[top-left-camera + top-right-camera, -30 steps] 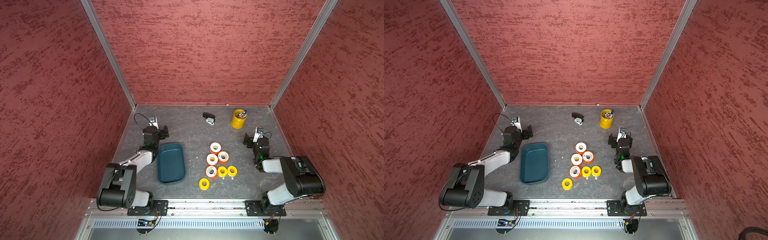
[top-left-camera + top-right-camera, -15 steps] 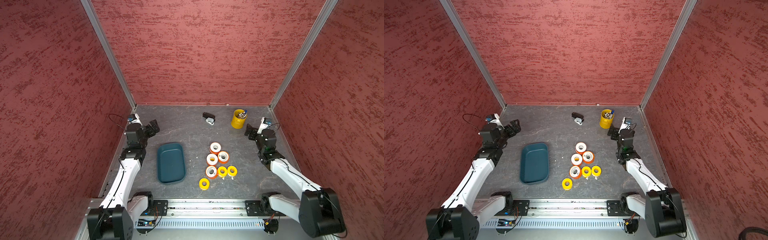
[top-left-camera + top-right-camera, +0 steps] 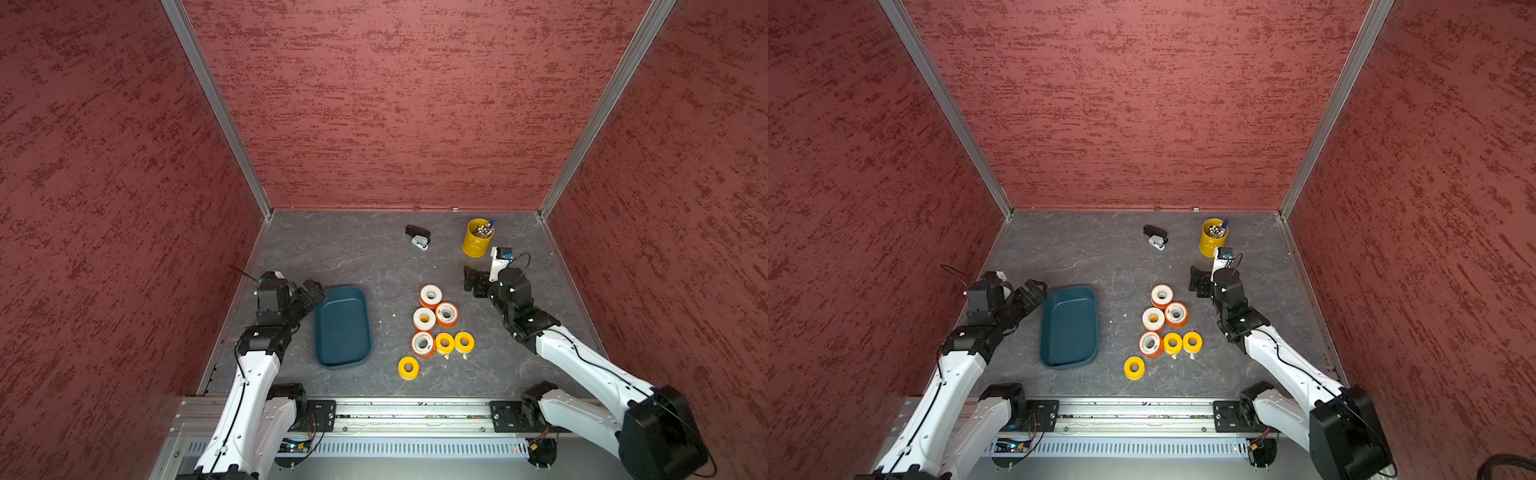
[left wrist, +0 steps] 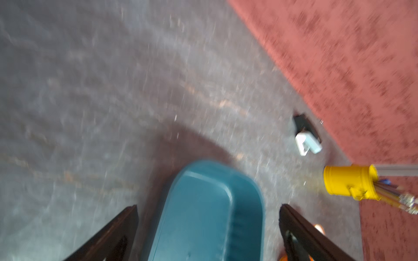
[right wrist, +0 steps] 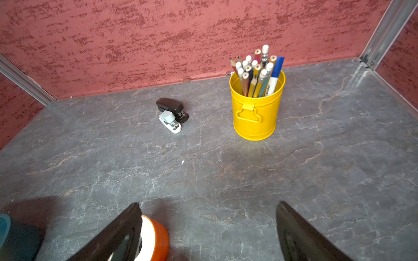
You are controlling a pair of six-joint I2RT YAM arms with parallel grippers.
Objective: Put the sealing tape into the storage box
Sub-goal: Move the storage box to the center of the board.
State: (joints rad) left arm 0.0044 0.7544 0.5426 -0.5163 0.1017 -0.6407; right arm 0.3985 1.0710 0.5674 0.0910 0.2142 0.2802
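Both tools are wide open and empty: the left tool hangs at the storage box, the right tool just up and right of the sealing tape, which lies clustered on the bench, lower centre, right of the box. The rolls look light, stiff and smooth; I'd pinch one across its outer sides.

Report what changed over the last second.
Both arms unfolded from their tucked pose; the left gripper moved beside the storage box, the right gripper shifted toward the farthest orange tape roll. Both open, holding nothing. Tape rolls, box, stapler and pen cup stayed put.
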